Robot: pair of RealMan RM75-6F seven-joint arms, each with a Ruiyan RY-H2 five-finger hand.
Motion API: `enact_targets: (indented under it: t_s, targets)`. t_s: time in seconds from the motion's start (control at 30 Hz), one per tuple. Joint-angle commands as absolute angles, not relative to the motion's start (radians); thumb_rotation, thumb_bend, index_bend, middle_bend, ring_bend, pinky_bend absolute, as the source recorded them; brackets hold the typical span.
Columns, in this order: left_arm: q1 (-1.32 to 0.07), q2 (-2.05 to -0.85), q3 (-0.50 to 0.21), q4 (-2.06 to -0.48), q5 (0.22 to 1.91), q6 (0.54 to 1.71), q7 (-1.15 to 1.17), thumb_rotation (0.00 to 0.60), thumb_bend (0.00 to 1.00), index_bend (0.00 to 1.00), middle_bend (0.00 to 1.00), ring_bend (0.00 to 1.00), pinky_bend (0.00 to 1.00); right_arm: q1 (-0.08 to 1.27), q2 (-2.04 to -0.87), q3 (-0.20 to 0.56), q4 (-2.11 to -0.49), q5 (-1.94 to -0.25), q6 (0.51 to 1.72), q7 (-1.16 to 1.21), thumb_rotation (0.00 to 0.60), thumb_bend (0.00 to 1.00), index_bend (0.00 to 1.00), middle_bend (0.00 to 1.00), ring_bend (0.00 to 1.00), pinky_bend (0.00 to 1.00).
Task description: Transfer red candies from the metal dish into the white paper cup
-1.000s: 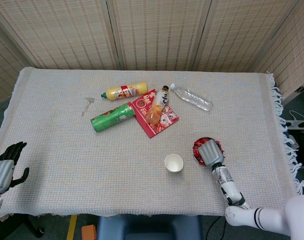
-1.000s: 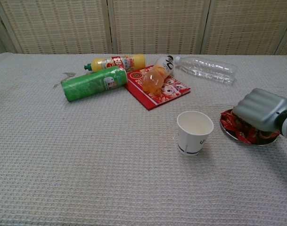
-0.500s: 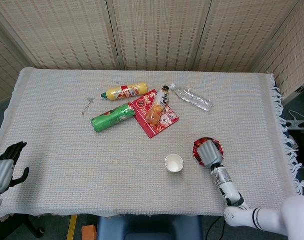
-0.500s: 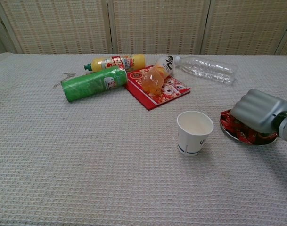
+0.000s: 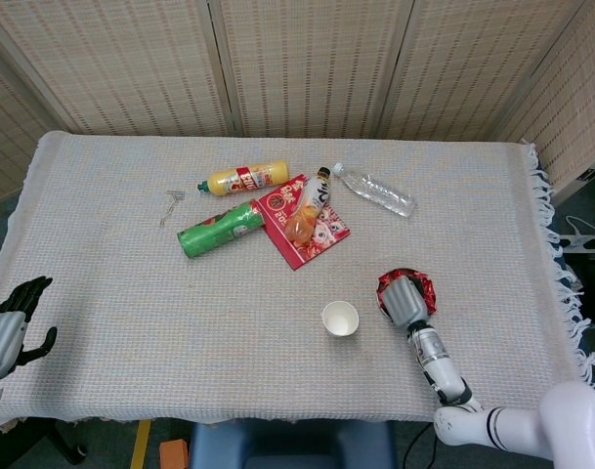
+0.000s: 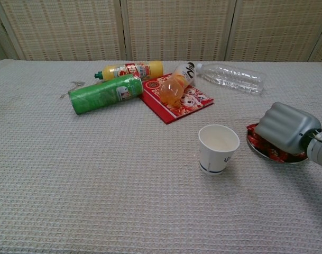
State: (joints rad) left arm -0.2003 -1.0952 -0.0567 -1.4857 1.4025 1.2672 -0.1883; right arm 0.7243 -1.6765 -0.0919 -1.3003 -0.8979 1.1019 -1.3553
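The red candies (image 6: 266,146) lie in the metal dish (image 6: 254,148), which sits on the table just to the right of the white paper cup (image 6: 218,148). The dish and the cup are close but do not touch. The cup stands upright, and from the chest view its inside looks white and empty, so no candy seems to be in it yet.

The right hand (image 6: 285,127) is over the dish, on the side away from the cup, with its back facing up. Its fingers point down into the candies and are hidden under it. I cannot tell if it holds a candy or if the fingers are wide or narrow.

So the job looks like it is only at the start. I think the hand is at the picking-up step. After that a candy has to go over to the cup and drop in, and then more candies after it. The pile in the dish looks full.

Farther back from the cup lies a red packet (image 5: 304,223) with an orange bottle (image 5: 305,213) on top of it. To the left of those are a green can (image 5: 220,228) and a yellow bottle (image 5: 246,179), both lying down. A clear bottle (image 5: 375,190) lies behind the dish.

The left hand (image 5: 6,330) is far from the cup, over the near left corner of the table. It holds nothing and its dark fingers are spread.
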Motion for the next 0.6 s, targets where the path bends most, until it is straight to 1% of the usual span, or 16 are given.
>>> enact_targets:
  t_s: [0.03, 0.13, 0.27, 0.6]
  targets:
    - [-0.2, -1.095, -0.056, -1.486, 1.404, 1.268, -0.19, 0.6, 0.47, 0.0, 0.01, 0.0, 0.19, 0.721, -1.681, -0.097, -1.298, -0.916, 1.111, -1.359, 0.6, 0.37, 0.95, 0.81, 0.71, 1.0]
    - [-0.2, -1.094, -0.055, -1.486, 1.406, 1.269, -0.195, 0.6, 0.47, 0.01, 0.01, 0.0, 0.19, 0.719, -1.68, -0.102, -1.294, -0.949, 1.117, -1.344, 0.6, 0.37, 0.96, 0.81, 0.71, 1.0]
    - [-0.198, -1.092, -0.054, -1.486, 1.411, 1.275, -0.2, 0.6, 0.47, 0.01, 0.01, 0.0, 0.2, 0.712, -1.668, -0.09, -1.307, -0.984, 1.134, -1.304, 0.6, 0.38, 0.97, 0.81, 0.71, 1.0]
    - [-0.194, -1.091, -0.052, -1.489, 1.421, 1.288, -0.205, 0.6, 0.47, 0.01, 0.01, 0.0, 0.2, 0.699, -1.626, -0.073, -1.358, -1.02, 1.163, -1.295, 0.6, 0.38, 0.97, 0.81, 0.71, 1.0]
